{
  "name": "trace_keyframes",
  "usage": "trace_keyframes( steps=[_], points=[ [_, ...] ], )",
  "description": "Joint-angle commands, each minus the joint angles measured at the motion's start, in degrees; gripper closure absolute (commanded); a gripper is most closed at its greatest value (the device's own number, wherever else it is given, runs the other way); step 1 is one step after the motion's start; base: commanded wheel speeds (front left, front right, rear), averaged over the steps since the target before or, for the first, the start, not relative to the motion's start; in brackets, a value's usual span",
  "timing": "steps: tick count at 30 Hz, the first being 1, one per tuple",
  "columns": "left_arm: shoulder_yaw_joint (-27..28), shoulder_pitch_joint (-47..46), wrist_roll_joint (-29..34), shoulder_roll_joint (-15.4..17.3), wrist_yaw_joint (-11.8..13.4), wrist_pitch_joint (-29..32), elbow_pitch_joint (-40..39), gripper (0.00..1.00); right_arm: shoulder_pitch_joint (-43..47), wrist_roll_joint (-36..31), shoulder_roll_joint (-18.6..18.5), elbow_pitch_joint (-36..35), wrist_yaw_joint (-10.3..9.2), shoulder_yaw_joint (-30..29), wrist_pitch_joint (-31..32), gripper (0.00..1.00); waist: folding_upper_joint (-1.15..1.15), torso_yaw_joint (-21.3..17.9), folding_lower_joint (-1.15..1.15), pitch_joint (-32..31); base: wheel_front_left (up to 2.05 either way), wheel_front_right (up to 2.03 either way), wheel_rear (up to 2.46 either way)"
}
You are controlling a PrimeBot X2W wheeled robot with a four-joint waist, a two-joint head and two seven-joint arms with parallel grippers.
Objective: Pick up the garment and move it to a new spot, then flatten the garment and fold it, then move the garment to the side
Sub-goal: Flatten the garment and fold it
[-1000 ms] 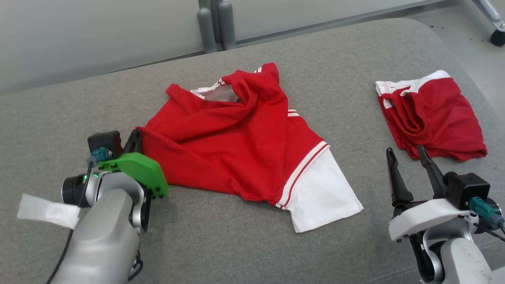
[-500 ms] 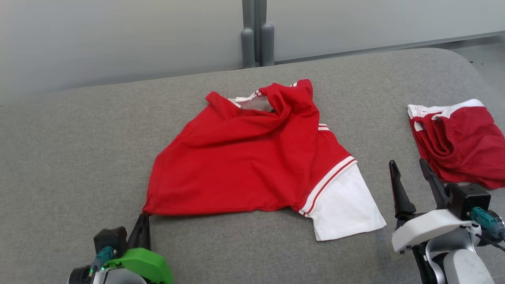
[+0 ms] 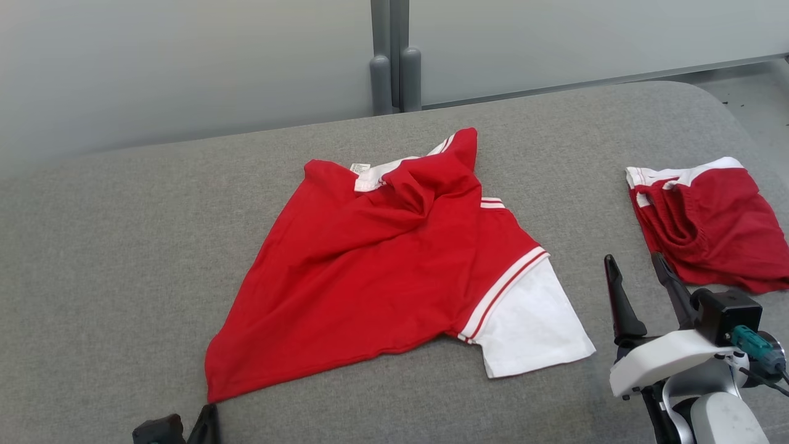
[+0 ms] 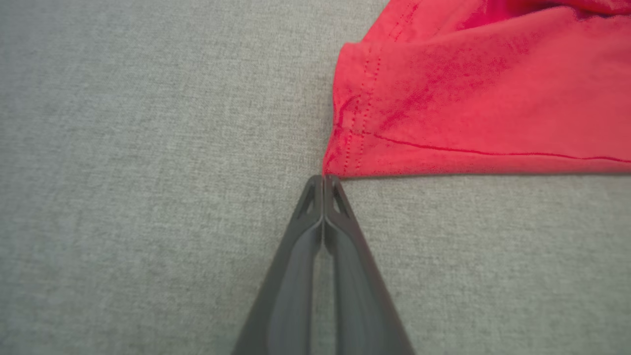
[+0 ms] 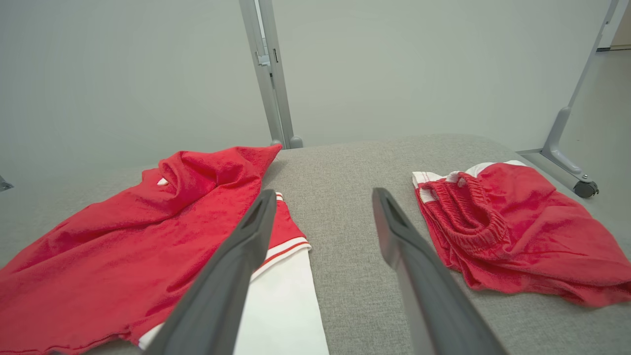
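Note:
The garment (image 3: pixel 382 265), a red shirt with a white sleeve and white collar trim, lies spread and rumpled in the middle of the grey padded surface (image 3: pixel 123 246). Its near-left hem corner (image 4: pixel 340 158) is drawn out to a point that meets the tips of my left gripper (image 4: pixel 323 177), whose fingers are pressed together on that corner. In the head view the left gripper (image 3: pixel 209 410) sits at the bottom edge, just below the corner. My right gripper (image 3: pixel 633 259) hovers open at the lower right, between the white sleeve (image 5: pixel 281 305) and a second red piece, holding nothing.
Red shorts (image 3: pixel 709 228) with a white waistband lie bunched at the right edge of the surface, also seen as the shorts (image 5: pixel 512 227) in the right wrist view. A grey post (image 3: pixel 388 61) stands behind the surface. A castor leg (image 5: pixel 584 187) stands on the floor at the far right.
My left gripper has drawn back toward me with the hem corner, stretching the shirt out flatter and longer. The head camera has shifted. The right gripper stays open in place.

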Motion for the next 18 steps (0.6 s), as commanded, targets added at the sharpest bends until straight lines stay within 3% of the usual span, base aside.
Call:
trace_keyframes(
  steps=[1, 8, 18],
  points=[
    [0.5, 1.4, -0.6, 0.2, 0.4, -0.1, 0.6, 0.0, 0.7, -0.3, -0.2, -0.2, 0.0, -0.2, -0.1, 0.0, 0.25, -0.3, 0.0, -0.1, 0.0, 0.0, 0.0],
    [3.5, 4.3, -2.3, -0.1, 1.0, -1.0, -0.2, 0.0, 1.3, -0.3, -0.2, -0.3, 0.0, -1.0, -0.2, 0.0, 0.25, -0.3, 0.0, -0.5, 0.0, 0.0, 0.0],
    [5.2, 2.7, 1.5, -0.7, 1.6, -1.6, -8.9, 0.0, 2.1, -0.5, -0.2, 0.0, 0.0, -1.3, 0.1, 0.0, 0.25, -0.2, 0.0, -2.3, 0.0, 0.0, 0.0]
  ],
)
